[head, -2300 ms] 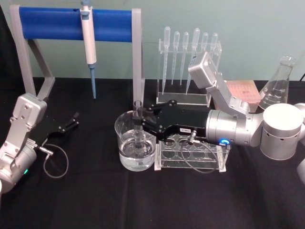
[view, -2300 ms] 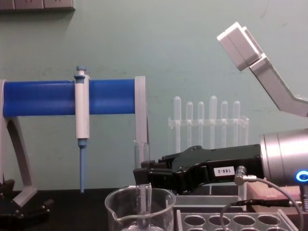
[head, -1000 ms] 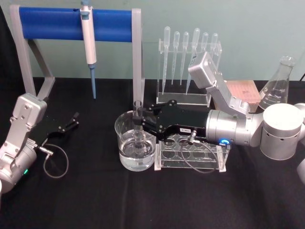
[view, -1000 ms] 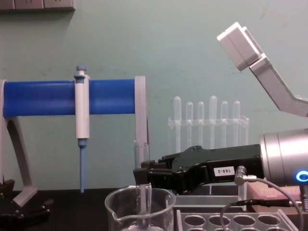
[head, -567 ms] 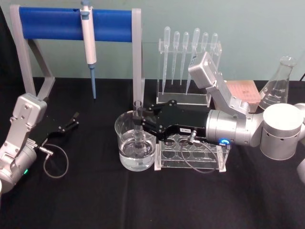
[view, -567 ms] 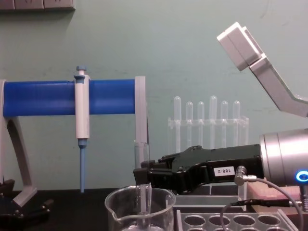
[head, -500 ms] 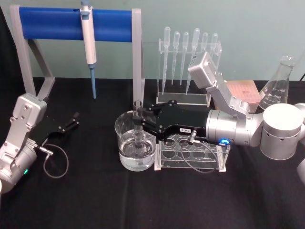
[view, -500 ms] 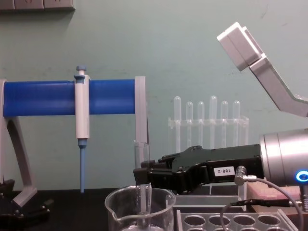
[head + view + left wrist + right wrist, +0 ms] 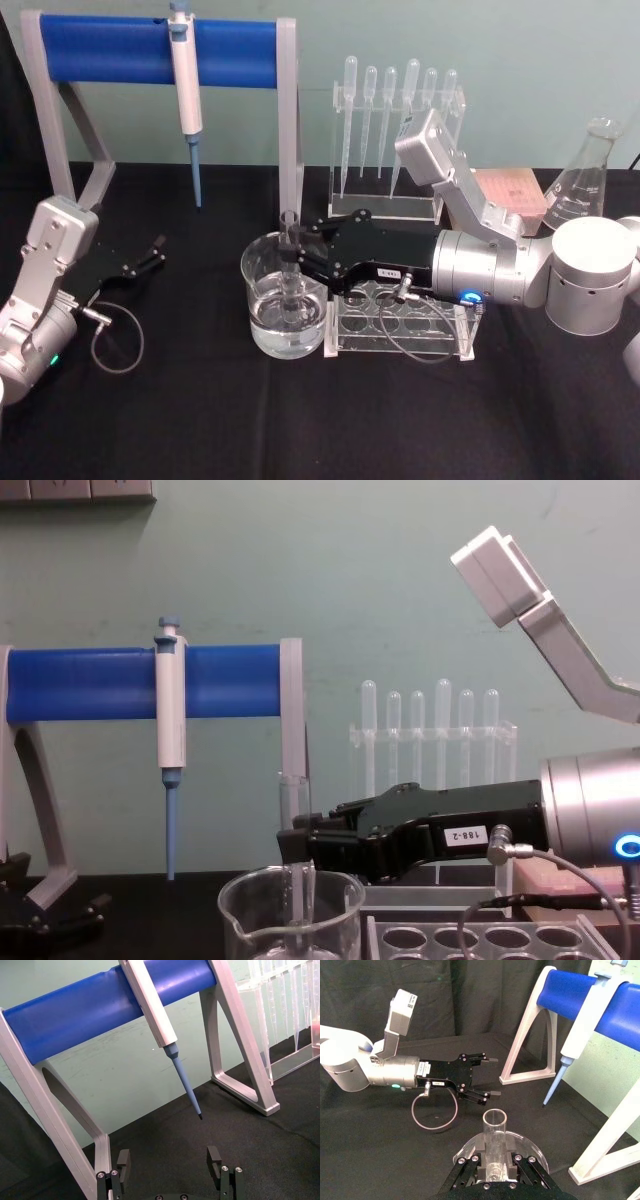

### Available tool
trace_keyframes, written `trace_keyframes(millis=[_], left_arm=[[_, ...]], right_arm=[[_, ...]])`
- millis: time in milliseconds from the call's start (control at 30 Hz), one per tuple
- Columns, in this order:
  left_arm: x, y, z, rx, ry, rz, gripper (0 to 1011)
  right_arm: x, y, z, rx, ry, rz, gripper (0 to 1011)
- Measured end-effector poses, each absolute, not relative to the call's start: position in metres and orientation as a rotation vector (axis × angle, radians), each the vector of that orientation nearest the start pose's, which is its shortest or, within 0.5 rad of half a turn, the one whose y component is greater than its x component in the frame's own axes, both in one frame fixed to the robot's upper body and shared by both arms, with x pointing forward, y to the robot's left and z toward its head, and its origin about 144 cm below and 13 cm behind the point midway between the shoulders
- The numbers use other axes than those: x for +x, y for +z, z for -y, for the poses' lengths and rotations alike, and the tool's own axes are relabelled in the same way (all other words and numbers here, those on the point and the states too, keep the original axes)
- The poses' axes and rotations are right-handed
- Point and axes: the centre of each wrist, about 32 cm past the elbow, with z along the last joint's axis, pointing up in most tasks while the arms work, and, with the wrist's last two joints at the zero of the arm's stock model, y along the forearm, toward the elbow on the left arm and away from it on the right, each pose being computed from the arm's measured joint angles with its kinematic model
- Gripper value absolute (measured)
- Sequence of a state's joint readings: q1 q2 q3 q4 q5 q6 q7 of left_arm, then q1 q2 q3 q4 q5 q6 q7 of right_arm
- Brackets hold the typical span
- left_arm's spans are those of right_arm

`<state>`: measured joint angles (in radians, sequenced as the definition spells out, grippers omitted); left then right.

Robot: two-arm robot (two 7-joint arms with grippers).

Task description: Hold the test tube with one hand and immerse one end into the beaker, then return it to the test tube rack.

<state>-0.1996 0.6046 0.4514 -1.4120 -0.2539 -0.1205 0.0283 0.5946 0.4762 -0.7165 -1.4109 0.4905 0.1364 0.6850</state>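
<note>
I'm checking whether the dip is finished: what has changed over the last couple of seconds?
Nothing visibly changed. The right hand stays shut on the test tube, which stands upright with its lower end inside the beaker; the left hand stays open, parked low on the left.

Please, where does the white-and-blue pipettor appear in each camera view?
Head view: pipettor hangs upper left.
Chest view: pipettor upright, left of centre.
Left wrist view: pipettor slants beyond the left gripper.
Right wrist view: pipettor slants beyond the test tube.
Shared landmark: the blue bar that carries it.
</note>
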Motion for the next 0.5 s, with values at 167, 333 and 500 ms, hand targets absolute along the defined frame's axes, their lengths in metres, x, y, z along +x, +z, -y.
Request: trace_keyframes(millis=[167, 333, 500], left_arm=[[0.4886, 1.1398, -0.3097, 0.304, 1.248, 0.285, 1000], [0.4886, 1.1398, -0.3097, 0.304, 1.248, 0.285, 1000], [0.4886, 1.1398, -0.3097, 0.304, 1.248, 0.285, 1000]], right_arm=[[0.5616, 1.2385, 0.1993, -0.224, -0.377, 0.083, 221], [0.5616, 1.2385, 0.1994, -0.224, -0.377, 0.083, 221], [0.5616, 1.2385, 0.1994, -0.224, -0.377, 0.083, 221]])
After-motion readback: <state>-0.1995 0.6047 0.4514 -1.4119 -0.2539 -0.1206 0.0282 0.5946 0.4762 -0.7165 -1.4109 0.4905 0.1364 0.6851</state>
